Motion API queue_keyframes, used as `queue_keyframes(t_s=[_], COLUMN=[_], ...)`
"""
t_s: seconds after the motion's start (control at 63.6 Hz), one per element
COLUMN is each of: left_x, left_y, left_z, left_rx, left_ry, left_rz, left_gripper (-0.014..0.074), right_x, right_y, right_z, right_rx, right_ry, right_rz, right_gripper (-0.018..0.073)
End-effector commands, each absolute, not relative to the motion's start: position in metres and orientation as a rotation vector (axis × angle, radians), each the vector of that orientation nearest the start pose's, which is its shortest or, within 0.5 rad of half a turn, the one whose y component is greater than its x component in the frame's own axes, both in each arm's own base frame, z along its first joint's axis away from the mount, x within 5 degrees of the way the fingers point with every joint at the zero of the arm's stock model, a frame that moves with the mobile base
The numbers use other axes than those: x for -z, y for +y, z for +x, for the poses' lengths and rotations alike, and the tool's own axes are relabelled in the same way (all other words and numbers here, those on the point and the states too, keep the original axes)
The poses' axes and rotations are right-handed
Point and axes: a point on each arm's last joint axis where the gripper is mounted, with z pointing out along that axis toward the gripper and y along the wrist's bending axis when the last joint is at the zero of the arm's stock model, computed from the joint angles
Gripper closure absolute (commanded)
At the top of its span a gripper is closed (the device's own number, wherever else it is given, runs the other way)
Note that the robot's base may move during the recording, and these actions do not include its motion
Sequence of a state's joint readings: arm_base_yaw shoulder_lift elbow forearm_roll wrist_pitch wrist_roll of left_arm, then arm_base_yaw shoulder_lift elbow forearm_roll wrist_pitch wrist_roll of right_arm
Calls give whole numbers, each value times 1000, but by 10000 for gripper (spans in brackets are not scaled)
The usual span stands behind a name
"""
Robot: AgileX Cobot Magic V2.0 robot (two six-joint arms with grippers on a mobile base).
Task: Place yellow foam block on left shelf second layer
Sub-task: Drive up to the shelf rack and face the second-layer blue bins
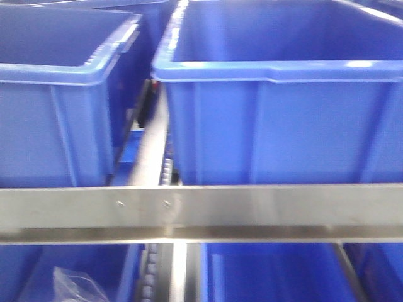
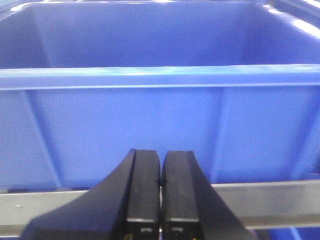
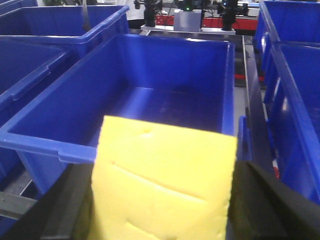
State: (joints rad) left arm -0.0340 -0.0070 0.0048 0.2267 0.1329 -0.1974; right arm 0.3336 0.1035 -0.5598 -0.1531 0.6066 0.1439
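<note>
The yellow foam block (image 3: 162,182) fills the lower middle of the right wrist view, pale yellow with a few creases. My right gripper (image 3: 162,200) is shut on it, its black fingers (image 3: 272,200) at the block's two sides. It holds the block just before the near rim of an empty blue bin (image 3: 150,100). My left gripper (image 2: 160,175) is shut and empty, its two black fingers (image 2: 142,185) pressed together, in front of the wall of a blue bin (image 2: 160,125) above a metal shelf rail (image 2: 270,200). Neither gripper shows in the front view.
The front view shows two blue bins (image 1: 56,126) (image 1: 283,119) side by side on a shelf behind a metal rail (image 1: 252,207), with more bins below and a clear plastic bag (image 1: 75,286) at lower left. More blue bins (image 3: 45,30) (image 3: 295,100) flank the right gripper's bin.
</note>
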Motion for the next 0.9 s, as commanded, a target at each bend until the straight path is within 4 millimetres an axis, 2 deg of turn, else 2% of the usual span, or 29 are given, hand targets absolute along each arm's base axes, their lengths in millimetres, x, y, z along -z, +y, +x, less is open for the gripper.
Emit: queue_keyframes(t_s=[0.0,0.88], left_x=[-200,-200], left_y=[-1,-1], left_z=[57,57], left_rx=[8,8], left_ry=[1543,1543], left_rz=[41,41], left_gripper=[460,460], right_x=[-350,-350], right_y=[-2,-2], right_z=[18,18], right_rx=[-191,-191], right_ry=[1521,1521], right_rz=[-188,-188], right_gripper=[208,208])
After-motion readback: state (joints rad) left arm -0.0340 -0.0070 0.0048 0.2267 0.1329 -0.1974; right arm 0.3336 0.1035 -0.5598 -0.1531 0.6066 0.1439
